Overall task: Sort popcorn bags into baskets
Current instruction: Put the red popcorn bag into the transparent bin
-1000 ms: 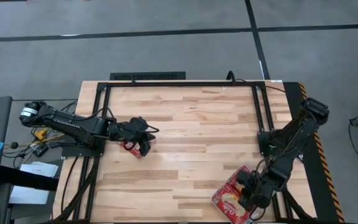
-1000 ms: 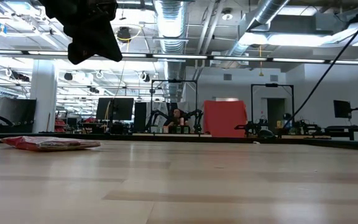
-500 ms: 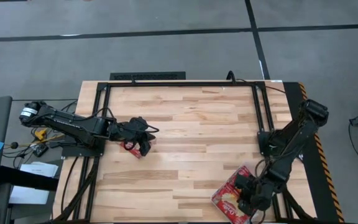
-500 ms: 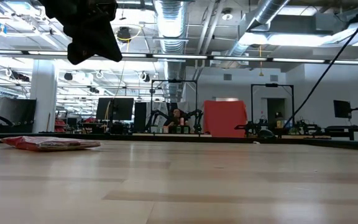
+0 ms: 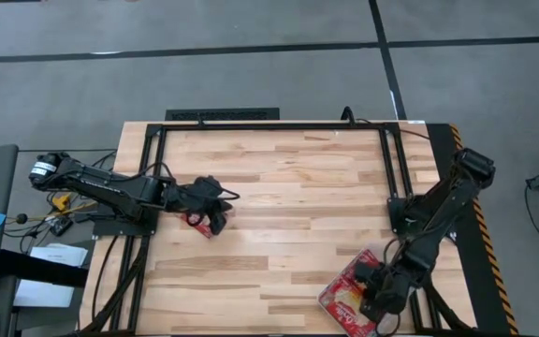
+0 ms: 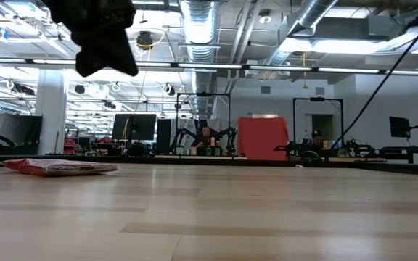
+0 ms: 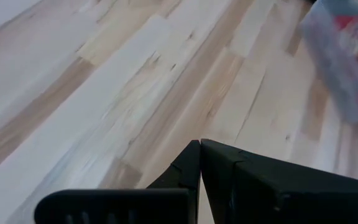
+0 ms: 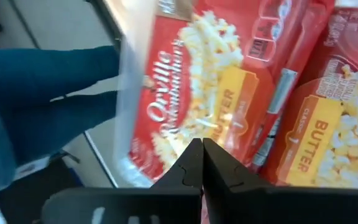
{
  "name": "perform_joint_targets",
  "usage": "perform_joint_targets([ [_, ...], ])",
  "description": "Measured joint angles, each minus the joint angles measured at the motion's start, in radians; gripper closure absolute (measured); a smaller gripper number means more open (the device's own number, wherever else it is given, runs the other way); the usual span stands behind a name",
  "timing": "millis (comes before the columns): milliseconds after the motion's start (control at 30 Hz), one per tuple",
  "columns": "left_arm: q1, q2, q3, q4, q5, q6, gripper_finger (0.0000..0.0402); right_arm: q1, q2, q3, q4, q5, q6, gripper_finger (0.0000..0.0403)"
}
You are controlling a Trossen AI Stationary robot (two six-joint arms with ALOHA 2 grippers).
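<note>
left gripper (image 5: 215, 217) pinched empty over stray popcorn bag (image 5: 197, 222) | right gripper (image 5: 379, 304) closed, empty above basket (image 5: 328, 301), likely after release

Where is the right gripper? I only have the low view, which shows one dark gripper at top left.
Observer: The right gripper is by the table's right edge, over a pile of popcorn bags.
Operator: Holding one?
Observer: No. In its wrist view the fingers meet tip to tip, with nothing between them.
Operator: And the left?
Observer: The left gripper is on the table's left side, at a single red packet, fingers shut on nothing.
</note>
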Motion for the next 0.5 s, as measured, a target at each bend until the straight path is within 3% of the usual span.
perform_joint_targets([
  [100, -0.022, 0.000, 0.000, -0.055, -0.026, 0.009, 0.0402, -0.005, -0.059, 0.000, 0.000, 0.058, -0.014, 0.0385],
  [267, -0.107, 0.010, -0.035, -0.153, -0.160, -0.075, 0.0402, -0.062, -0.140, 0.000, -0.035, 0.237, -0.054, 0.0374],
  [367, -0.169, 0.010, -0.108, -0.151, -0.198, -0.193, 0.0402, -0.138, -0.157, 0.000, -0.068, 0.290, -0.122, 0.0372],
  [500, -0.232, 0.010, -0.242, -0.141, -0.241, -0.444, 0.0402, -0.264, -0.158, 0.000, -0.045, 0.280, -0.281, 0.0381],
])
